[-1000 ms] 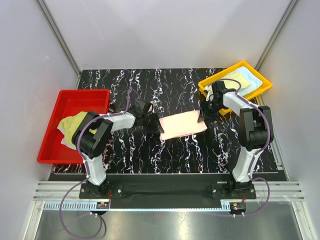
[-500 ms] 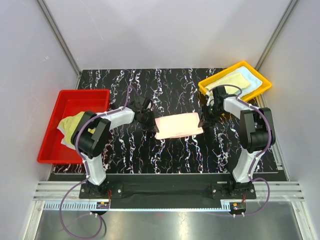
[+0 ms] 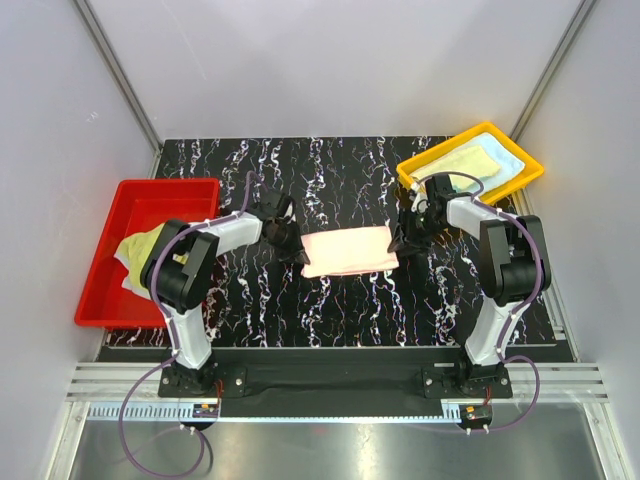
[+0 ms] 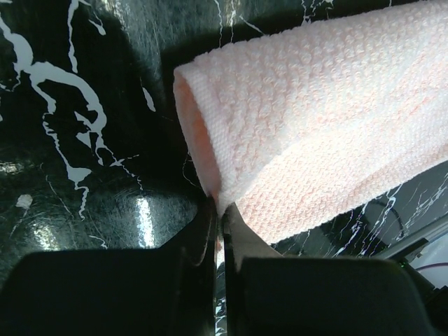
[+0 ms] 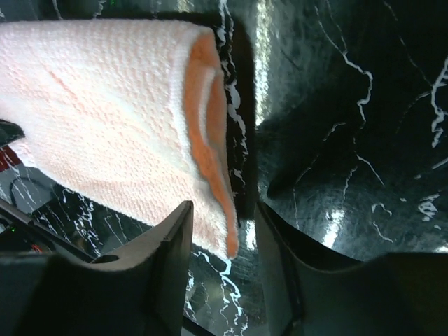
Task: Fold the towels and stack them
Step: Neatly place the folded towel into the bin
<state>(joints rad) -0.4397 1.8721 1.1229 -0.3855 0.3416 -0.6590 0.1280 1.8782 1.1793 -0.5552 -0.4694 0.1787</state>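
See one peach towel (image 3: 345, 250) lying mid-bench (image 3: 340, 165), folded over into a long band, long side running left to right.

Find the left fingers (image 4: 234, 245) at its left end, pressed together with no gap, pinching the near corner of the fold right at the seam (only a thin bit of cloth in there, rest of the towel free). Read that as closed on the peach towel.

Find the right fingers (image 5: 168, 252) at the right end, standing apart and straddling the doubled edge: cloth hanging between them, hugging one finger, clear gap to the other. Call that open, not clamped.

From the right wrist, see two layers at that end, with darker orange inside the fold. From the left wrist, see a rounded fold along the left edge, top layer draping over a lower one.

Spot a red tray (image 3: 160, 200) at the left side of the bench, with a crumpled yellow-green towel (image 3: 145, 250) inside, partly hidden behind the left arm (image 3: 185, 275).

Spot a yellow tray (image 3: 445, 147) at the far right corner, carrying a pale yellow towel (image 3: 465, 160) on top of a light blue towel (image 3: 510, 157), both flat, blue one poking out on the right. Can't tell the fold count of either from above.
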